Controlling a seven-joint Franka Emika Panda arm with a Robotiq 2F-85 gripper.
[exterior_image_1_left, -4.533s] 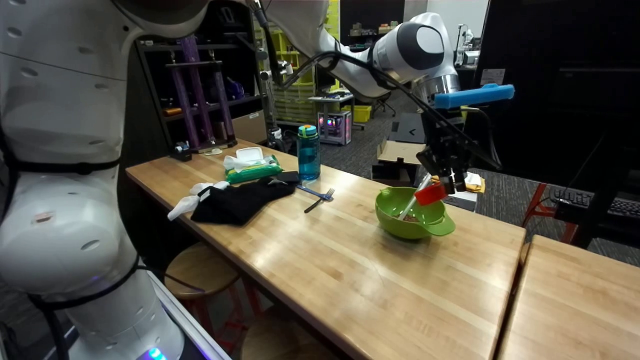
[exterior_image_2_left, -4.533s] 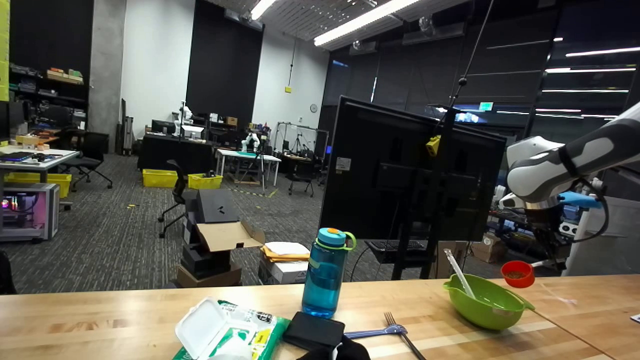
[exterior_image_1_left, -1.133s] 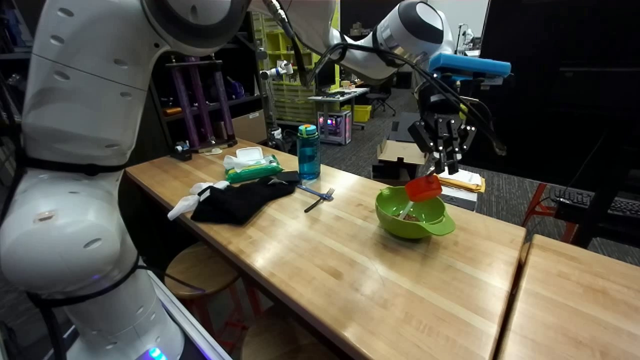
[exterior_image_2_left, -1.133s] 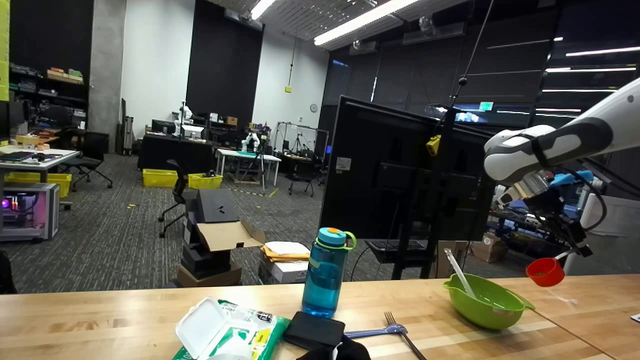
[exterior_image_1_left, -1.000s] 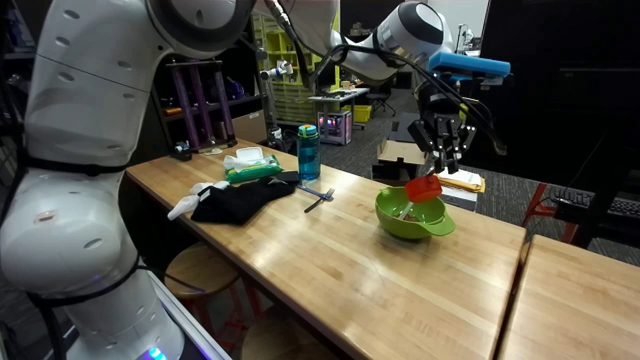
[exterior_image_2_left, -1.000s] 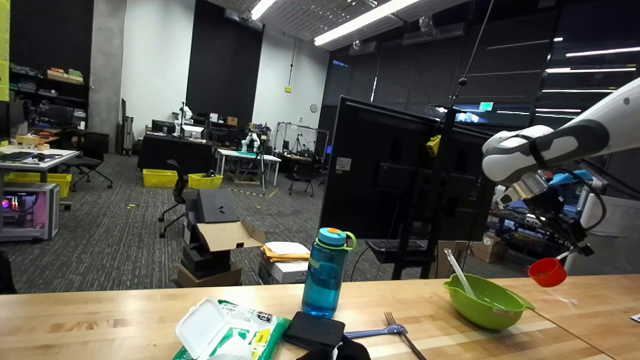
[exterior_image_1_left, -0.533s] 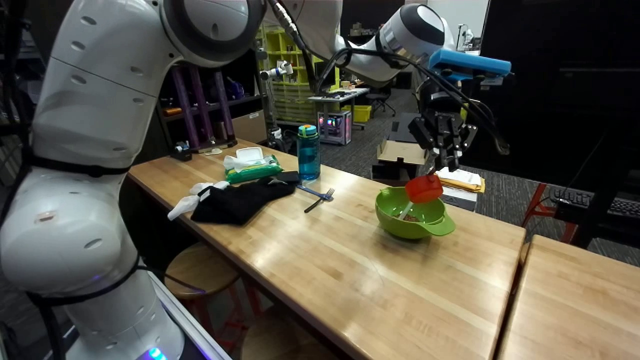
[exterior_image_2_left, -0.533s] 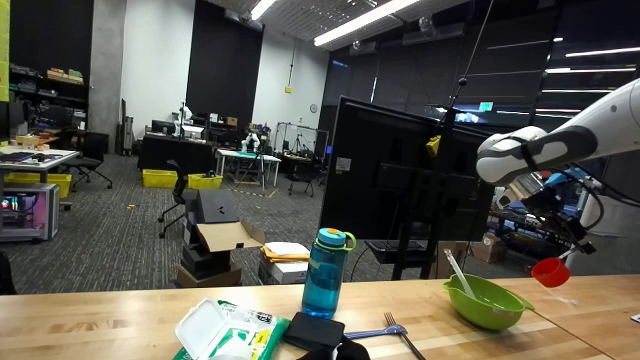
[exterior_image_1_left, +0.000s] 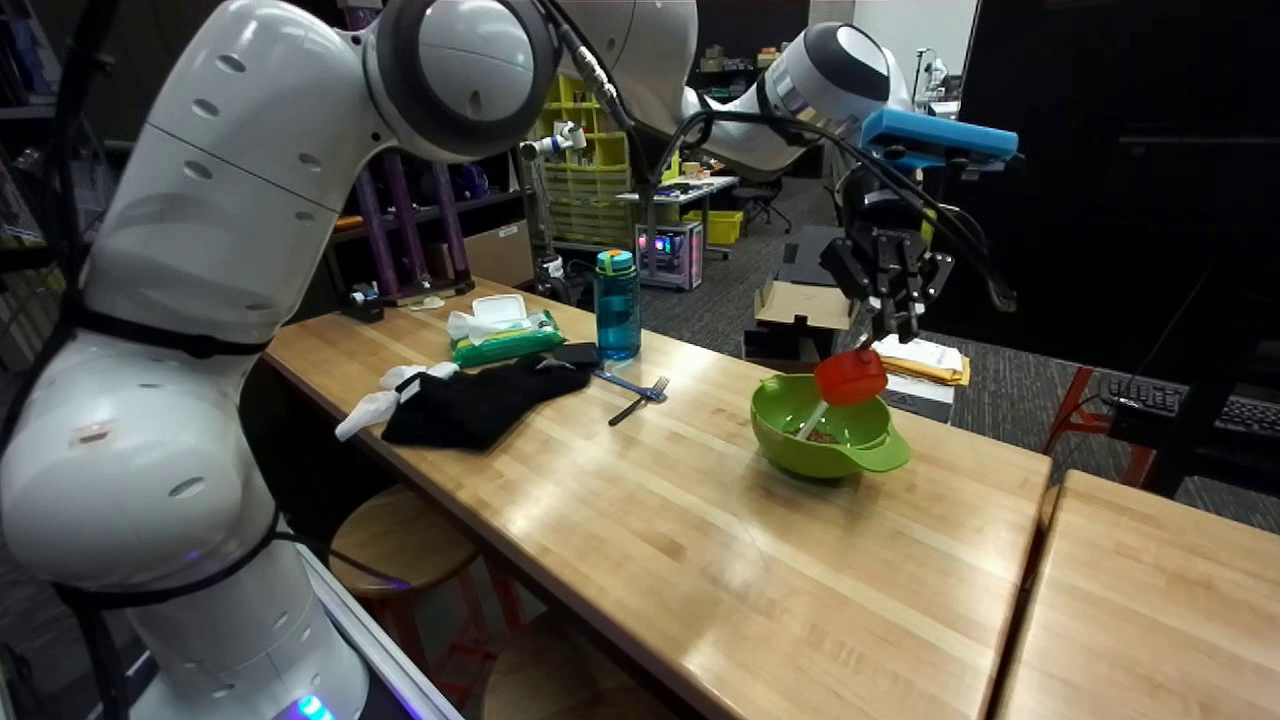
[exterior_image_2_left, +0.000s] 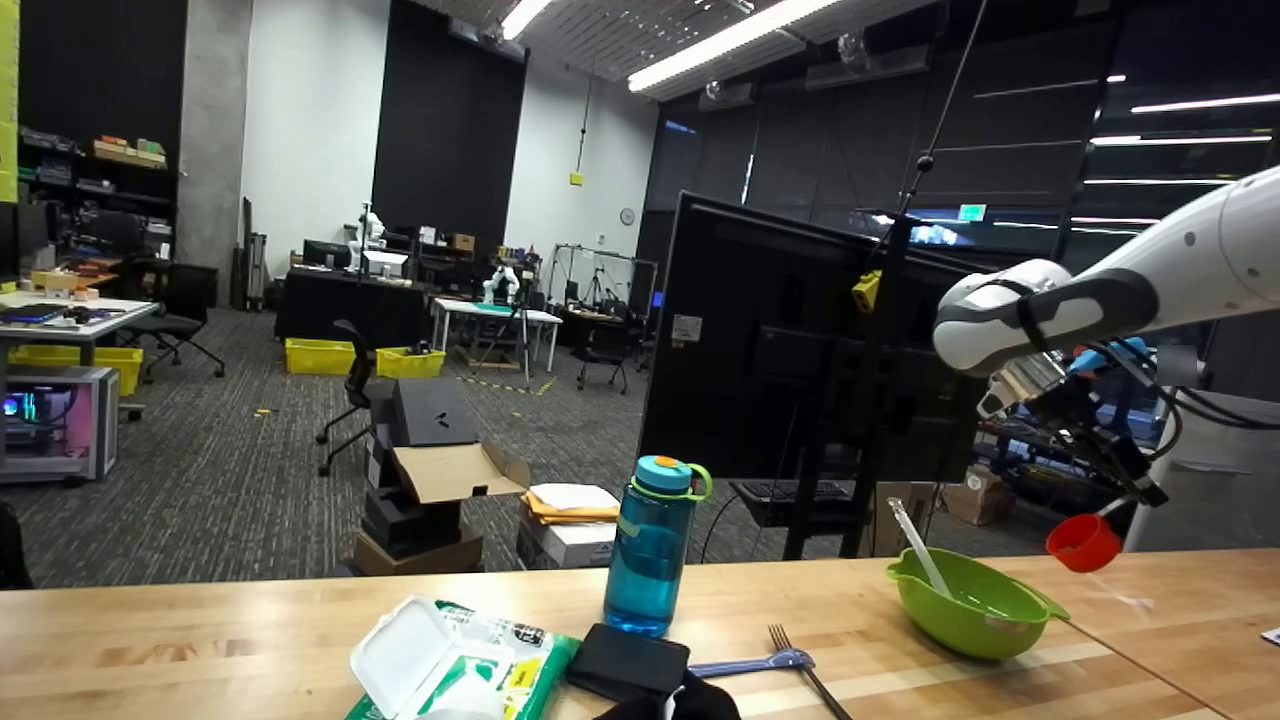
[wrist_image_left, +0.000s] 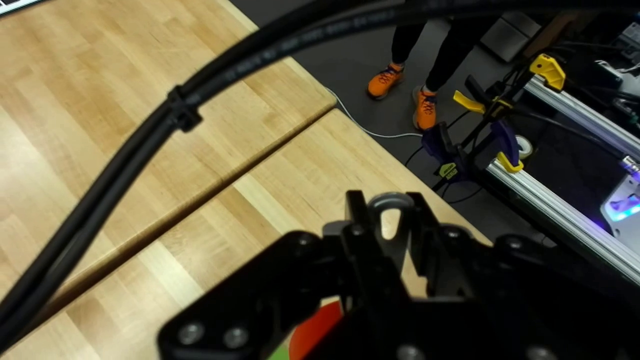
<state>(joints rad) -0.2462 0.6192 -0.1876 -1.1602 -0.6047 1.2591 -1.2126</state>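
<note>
Clenching the red cup (exterior_image_2_left: 1087, 544) by its handle (exterior_image_2_left: 1115, 506), our gripper (wrist_image_left: 387, 204) has it raised near the green bowl (exterior_image_2_left: 965, 625). Versus half a second ago, we've tipped it further bowlward, so it's likely nearer spilling.

Ceiling tubes (exterior_image_2_left: 735, 45) burn out to flat white in an exterior view, and the dark glazing (exterior_image_2_left: 1180, 160) repeats them as thin streaks. Overhead light leaves the tabletop (exterior_image_1_left: 700, 560) warm and bright, with glossy patches of glare and a soft, faint shadow under the green bowl (exterior_image_1_left: 800, 458). The black panel (exterior_image_2_left: 780, 380) swallows nearly all detail, while a blue lamp (exterior_image_1_left: 312, 708) glows at the lower border. In the wrist view, lettering on the cables (wrist_image_left: 280, 50) is smeared past reading; the end effector (wrist_image_left: 387, 205) looks dark and soft, the red cup (wrist_image_left: 315, 332) a plain saturated patch.
</note>
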